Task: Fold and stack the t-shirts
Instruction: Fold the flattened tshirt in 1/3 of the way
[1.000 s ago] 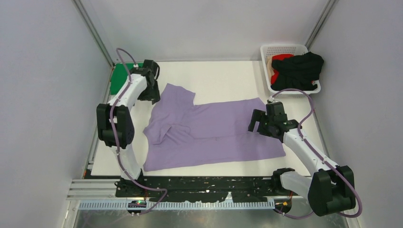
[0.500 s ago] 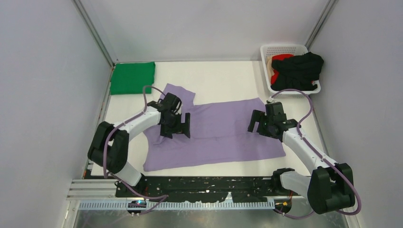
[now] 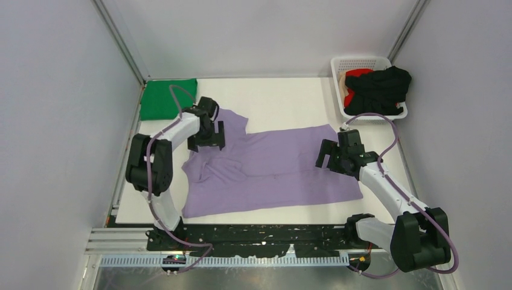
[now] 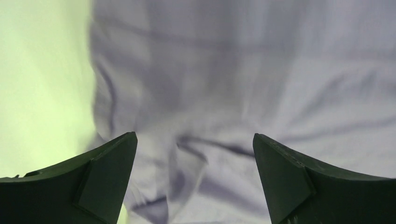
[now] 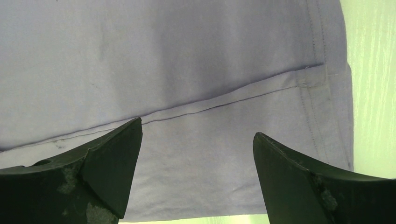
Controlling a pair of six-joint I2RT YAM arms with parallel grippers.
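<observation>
You see the lavender t-shirt (image 3: 284,166) lying flat on the white table (image 3: 284,99), about in the middle. Its long axis runs from left to right, a little slanted. The end with the sleeves is on the left and the straight hem is on the right. One sleeve points to the far side of the table.

The left gripper (image 4: 194,138) hangs over the wrinkled sleeve end. Its jaws are spread wide and nothing is between them. You cannot tell from the pictures if the fingertips touch the cloth. The right gripper (image 5: 197,127) is over the hem end, where a stitched seam crosses under it. Its jaws are also spread wide and it holds nothing.

Counted, five t-shirts show:
- one lavender;
- one green t-shirt (image 3: 167,99), folded, in the far left corner of the table;
- one black t-shirt, one red t-shirt and one beige t-shirt, all bunched in the one white basket (image 3: 362,60) at the far right corner.

There are two arms. Plain light grey walls (image 3: 259,36) close the table on three sides, with metal posts in the far corners.
</observation>
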